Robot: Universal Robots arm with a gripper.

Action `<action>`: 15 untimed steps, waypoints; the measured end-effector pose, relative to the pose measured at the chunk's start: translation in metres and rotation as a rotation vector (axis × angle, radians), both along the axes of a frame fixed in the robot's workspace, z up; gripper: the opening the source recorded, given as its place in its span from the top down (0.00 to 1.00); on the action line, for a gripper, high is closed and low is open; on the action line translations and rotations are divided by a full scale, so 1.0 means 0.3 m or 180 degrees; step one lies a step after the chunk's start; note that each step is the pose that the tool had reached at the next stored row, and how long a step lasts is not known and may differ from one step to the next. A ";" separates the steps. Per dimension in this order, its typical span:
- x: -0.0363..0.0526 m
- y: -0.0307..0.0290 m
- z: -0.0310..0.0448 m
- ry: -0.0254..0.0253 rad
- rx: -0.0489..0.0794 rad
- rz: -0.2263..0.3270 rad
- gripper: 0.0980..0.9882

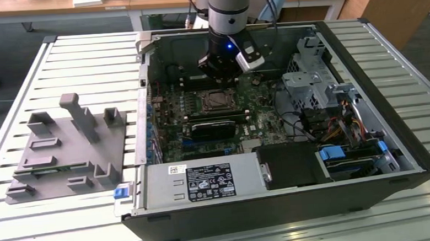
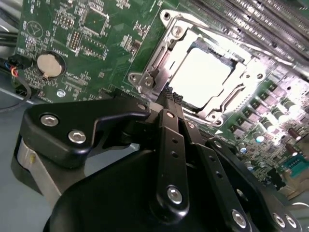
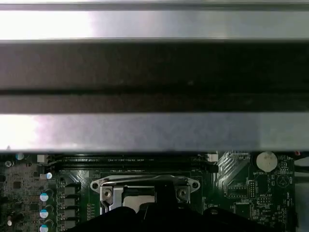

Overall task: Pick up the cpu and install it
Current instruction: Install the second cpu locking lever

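The cpu (image 2: pixel 200 77) lies flat inside the metal socket frame (image 2: pixel 159 63) on the green motherboard, its silver top glaring bright. In the exterior view the cpu (image 1: pixel 218 101) sits in the socket near the middle of the open computer case. My gripper (image 2: pixel 173 96) hangs just above the socket's near edge, its two black fingers pressed together with nothing between them. From outside, the gripper (image 1: pixel 219 80) hovers over the board just behind the socket. In the first wrist view the dark fingers (image 3: pixel 164 195) cover part of the socket frame (image 3: pixel 108 186).
The case wall (image 3: pixel 154 63) rises close behind the socket. A drive cage (image 1: pixel 309 85) and cables stand at the exterior view's right, and the power supply (image 1: pixel 203 182) at the front. A grey fixture (image 1: pixel 62 145) rests on the slatted table to the left. A coin battery (image 2: pixel 49 65) sits on the board.
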State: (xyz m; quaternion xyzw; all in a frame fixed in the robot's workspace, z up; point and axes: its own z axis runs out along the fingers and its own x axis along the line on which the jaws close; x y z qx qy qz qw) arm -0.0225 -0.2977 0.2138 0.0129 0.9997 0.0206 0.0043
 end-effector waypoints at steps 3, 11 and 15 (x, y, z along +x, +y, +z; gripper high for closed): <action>0.000 -0.002 0.023 0.0000 0.0000 0.0000 0.99; -0.001 -0.025 0.104 0.0000 -0.0001 0.0000 0.99; -0.001 -0.069 0.103 0.0001 0.0000 0.0000 0.99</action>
